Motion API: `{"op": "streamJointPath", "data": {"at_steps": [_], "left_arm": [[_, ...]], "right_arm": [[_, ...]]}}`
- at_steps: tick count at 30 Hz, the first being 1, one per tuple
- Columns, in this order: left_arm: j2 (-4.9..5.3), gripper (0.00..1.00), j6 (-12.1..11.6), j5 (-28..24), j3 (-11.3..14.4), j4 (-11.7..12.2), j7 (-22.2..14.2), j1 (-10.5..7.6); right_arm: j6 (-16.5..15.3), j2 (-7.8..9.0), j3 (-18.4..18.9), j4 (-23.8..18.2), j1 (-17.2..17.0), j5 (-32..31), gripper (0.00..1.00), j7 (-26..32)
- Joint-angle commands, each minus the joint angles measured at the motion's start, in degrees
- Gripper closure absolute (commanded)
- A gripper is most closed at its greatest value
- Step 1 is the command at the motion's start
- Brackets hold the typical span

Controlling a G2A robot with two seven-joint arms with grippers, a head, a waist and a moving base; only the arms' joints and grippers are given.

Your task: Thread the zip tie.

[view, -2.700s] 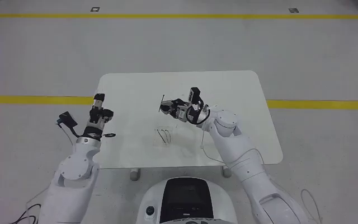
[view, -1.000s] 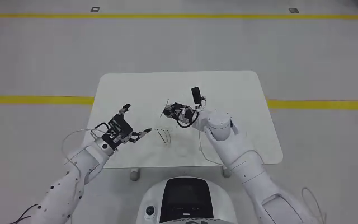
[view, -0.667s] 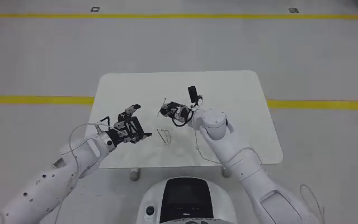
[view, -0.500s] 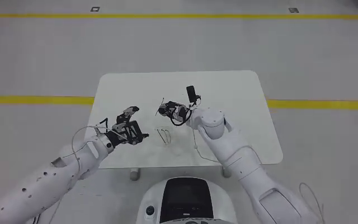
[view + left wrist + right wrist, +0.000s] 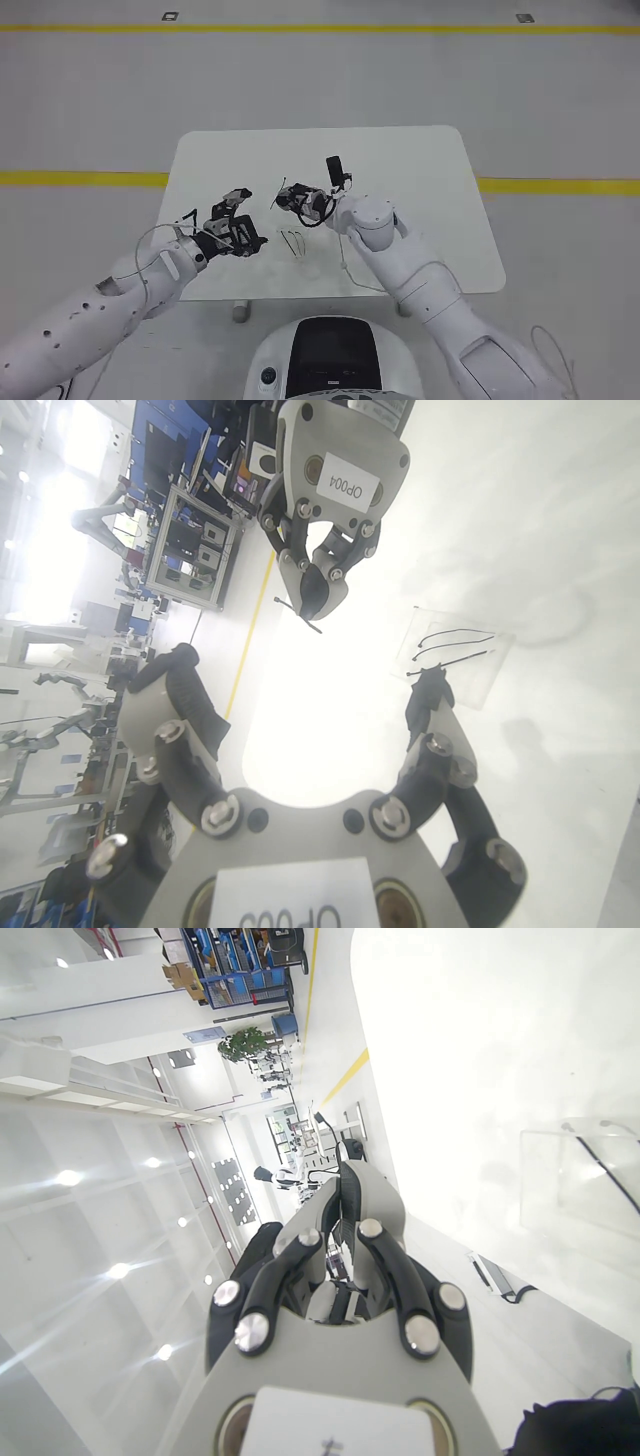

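Holding one black zip tie (image 5: 287, 605) aloft, the right gripper (image 5: 314, 600) has its pads pressed together on the strap's middle, above the white table (image 5: 420, 160) a little to the nine o'clock side of its centre. I take this for the hand-over stage before threading: the tie is up, but its tail is not yet in the head. The left gripper (image 5: 305, 672) faces it from about eight o'clock, fingers spread wide and holding nothing, with open air between the two. To my eye the next move calls for that left gripper to close on one free end, so the tail can be bent round and steered into the small head. That needs fine aim, as the strap is thin and springy. From above, the tie (image 5: 278, 192) is no more than a dark sliver by the right gripper (image 5: 288, 197). The left wrist camera makes plain that the head and a short stub stick out on either side of the pads. It also picks out three spare ties (image 5: 457, 635) on a clear tray (image 5: 475, 690), at five o'clock from the held one. The right wrist camera adds how flat its own pads (image 5: 350, 1188) meet.
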Motion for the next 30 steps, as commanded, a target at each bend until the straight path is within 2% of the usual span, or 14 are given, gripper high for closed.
{"op": "streamJointPath", "data": {"at_steps": [1,7,12,14,15,19,20,24,26,30], "left_arm": [[0.34,0.0,0.73,0.0,2.61,-0.43,-0.7,-2.32],[0.42,0.0,0.9,0.0,2.99,-0.32,-0.85,-2.72],[0.03,0.0,1.18,0.0,3.1,0.36,-0.65,-3.02],[0.05,0.29,1.01,0.0,3.53,0.31,-1.04,-3.6],[0.1,0.51,0.79,0.0,3.83,0.28,-1.26,-3.97],[0.26,0.77,1.04,0.0,5.46,0.32,-1.5,-5.25],[0.31,0.82,1.02,0.0,6.06,0.42,-1.54,-5.71],[0.63,0.91,1.15,0.0,8.31,0.35,-2.11,-7.59],[0.89,1.0,1.14,0.0,9.67,0.3,-2.66,-8.84],[1.29,1.0,1.97,0.0,12.24,0.35,-2.91,-10.98]], "right_arm": [[0.0,-0.25,-0.76,0.21,0.42,0.63,1.0,-0.62],[0.0,-0.3,-0.9,0.12,0.67,0.54,1.0,-1.31],[-0.59,-0.2,-0.64,-0.97,-0.31,0.37,1.0,-2.23],[-0.37,-0.11,-0.42,-1.55,-0.59,0.23,1.0,-2.33],[-0.22,-0.07,-0.36,-1.74,-0.68,0.19,1.0,-2.33],[0.0,0.02,-0.27,-2.22,-0.9,0.11,1.0,-2.36],[0.0,0.05,-0.24,-2.38,-0.95,0.18,1.0,-2.29],[0.0,0.12,-0.14,-2.36,-1.09,0.51,1.0,-2.38],[0.0,0.14,-0.16,-2.28,-1.08,0.72,1.0,-2.4],[0.0,0.16,-0.5,-2.16,-0.83,0.92,1.0,-2.15]]}}
